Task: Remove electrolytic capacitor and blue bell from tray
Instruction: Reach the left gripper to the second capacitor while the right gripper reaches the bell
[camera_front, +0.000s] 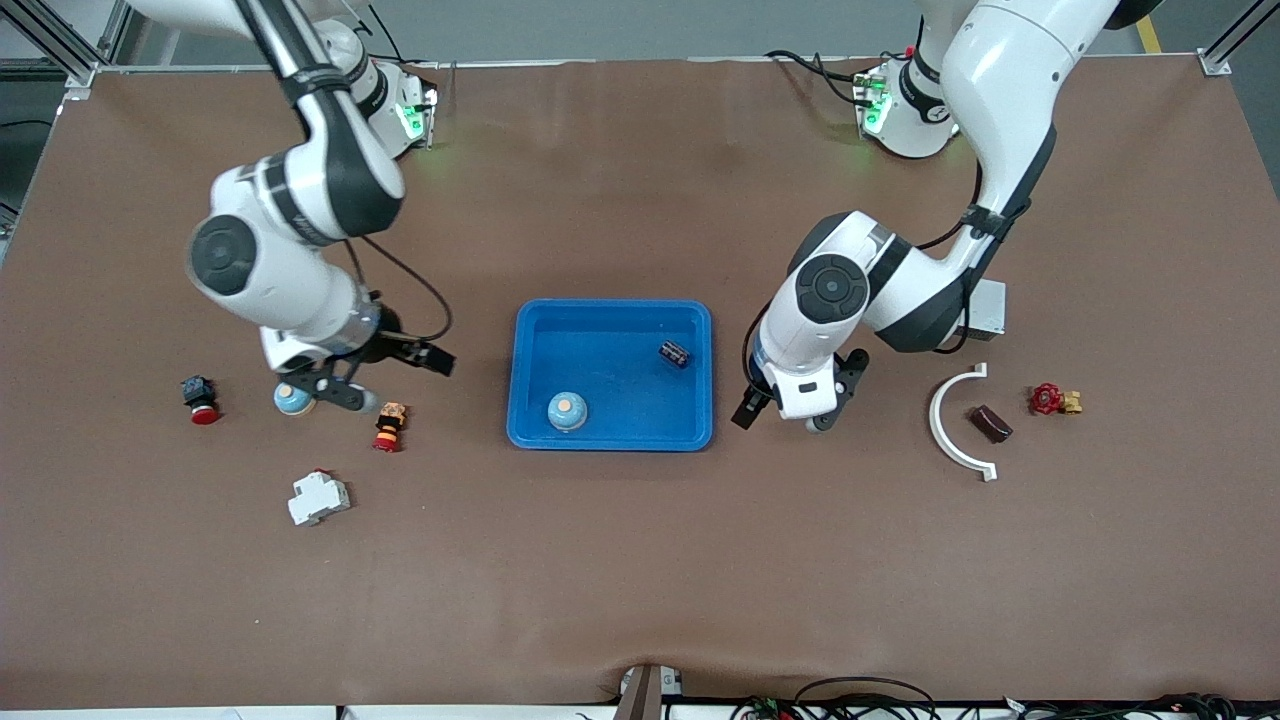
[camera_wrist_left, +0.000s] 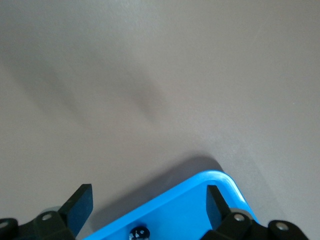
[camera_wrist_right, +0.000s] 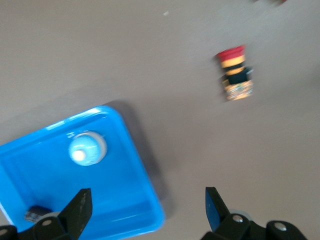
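Observation:
A blue tray (camera_front: 610, 437) sits mid-table. In it lie a pale blue bell (camera_front: 567, 410) with an orange top and a dark capacitor (camera_front: 674, 353). My left gripper (camera_front: 790, 415) is open and empty, well above the table beside the tray on the left arm's end; its wrist view shows the tray corner (camera_wrist_left: 220, 177) and the capacitor (camera_wrist_left: 139, 233) between the open fingers (camera_wrist_left: 80, 202). My right gripper (camera_front: 322, 392) is open and empty, high up between the tray and a second pale blue bell (camera_front: 291, 399) on the table. The right wrist view shows the tray (camera_wrist_right: 145, 200), the bell in it (camera_wrist_right: 86, 149) and the capacitor (camera_wrist_right: 36, 214).
Toward the right arm's end lie a black and red button (camera_front: 200, 400), an orange and red button (camera_front: 390, 427), also in the right wrist view (camera_wrist_right: 235, 74), and a white breaker (camera_front: 318, 497). Toward the left arm's end lie a white curved piece (camera_front: 948, 430), a brown block (camera_front: 990, 423), a red valve (camera_front: 1048, 399) and a grey box (camera_front: 987, 308).

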